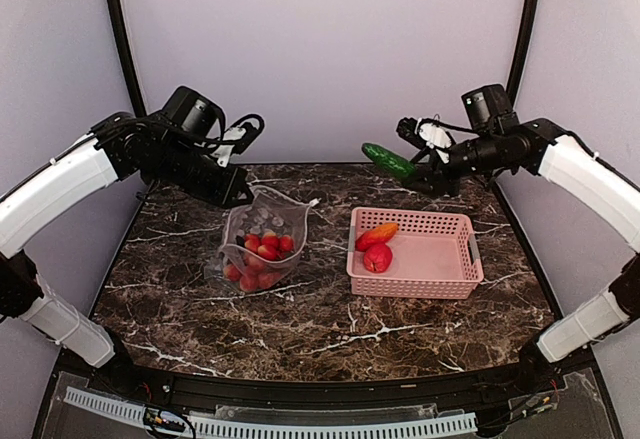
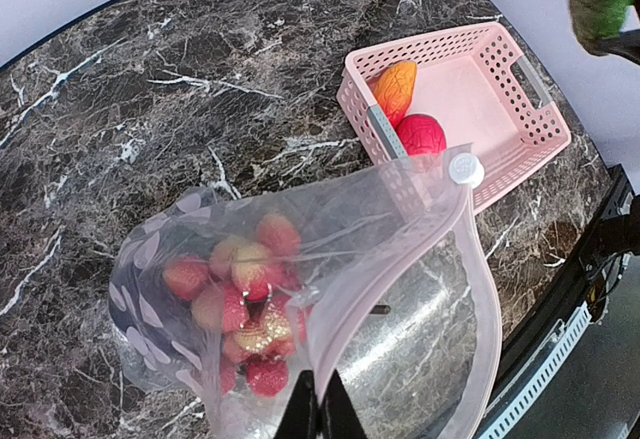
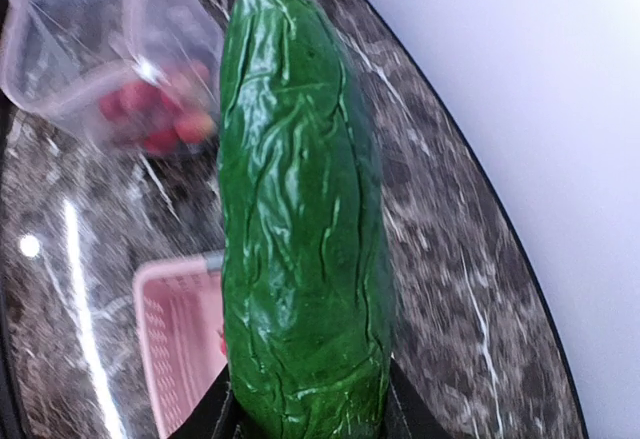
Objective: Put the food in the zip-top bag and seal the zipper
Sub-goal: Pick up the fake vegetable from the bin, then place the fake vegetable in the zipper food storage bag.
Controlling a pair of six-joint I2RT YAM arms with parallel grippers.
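The clear spotted zip-top bag (image 1: 262, 237) stands open at table centre-left with several red berries (image 1: 262, 249) inside. My left gripper (image 1: 238, 197) is shut on the bag's whitish zipper edge (image 2: 395, 249) and holds the mouth up; the fingertips (image 2: 322, 414) pinch the rim. My right gripper (image 1: 418, 171) is shut on the dark green cucumber (image 1: 388, 161) and holds it in the air behind the basket; the cucumber fills the right wrist view (image 3: 300, 219). An orange-red long piece (image 1: 378, 234) and a red round piece (image 1: 378, 257) lie in the pink basket (image 1: 440, 284). No green pepper shows.
The pink lattice basket sits at centre-right, its left end close to the bag. A white slider tab (image 2: 465, 169) sits on the bag's rim. The dark marble table (image 1: 330, 334) ends at a black front rail.
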